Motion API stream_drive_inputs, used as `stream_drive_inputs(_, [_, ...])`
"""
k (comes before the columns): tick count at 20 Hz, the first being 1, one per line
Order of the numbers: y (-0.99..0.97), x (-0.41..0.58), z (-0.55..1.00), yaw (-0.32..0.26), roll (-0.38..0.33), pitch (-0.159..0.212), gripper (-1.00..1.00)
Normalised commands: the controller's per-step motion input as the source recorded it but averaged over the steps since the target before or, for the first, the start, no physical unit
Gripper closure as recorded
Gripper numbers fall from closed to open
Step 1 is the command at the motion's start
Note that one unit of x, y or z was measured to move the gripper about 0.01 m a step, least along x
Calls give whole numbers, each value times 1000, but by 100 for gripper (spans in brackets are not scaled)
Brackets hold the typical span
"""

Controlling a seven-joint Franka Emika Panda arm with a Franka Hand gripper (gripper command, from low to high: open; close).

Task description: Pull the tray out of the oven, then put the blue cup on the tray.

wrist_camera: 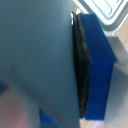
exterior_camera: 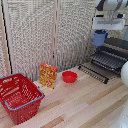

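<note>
No readable text anywhere; the yellow-red box (exterior_camera: 48, 75) has printed graphics, but they're too blurred to read.

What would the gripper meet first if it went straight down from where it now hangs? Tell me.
Probably the tray. The gripper is shut on the blue cup, which hangs above the oven's pulled-out rack, so the cup's bottom would likely land there first. Depth is unclear in the exterior view.

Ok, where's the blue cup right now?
The blue cup is held in the gripper at the exterior view's upper right, hanging in the air above the tray pulled out of the oven.
</note>
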Motion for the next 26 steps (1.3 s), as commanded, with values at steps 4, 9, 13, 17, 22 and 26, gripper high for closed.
stream_drive_inputs(4, [-221, -59, -98, 2, -133, 105, 100])
stream_drive_inputs(9, [-282, -29, -153, 0, -105, 78, 100])
stream_drive_inputs(13, [-376, 34, -370, 1, -72, 10, 100])
stream_drive_inputs(17, [-194, 56, -476, 30, -61, -11, 100])
stream_drive_inputs(22, [53, -171, -387, -3, -38, 1, 100])
stream_drive_inputs(26, [44, -221, -128, -71, -37, 5, 100])
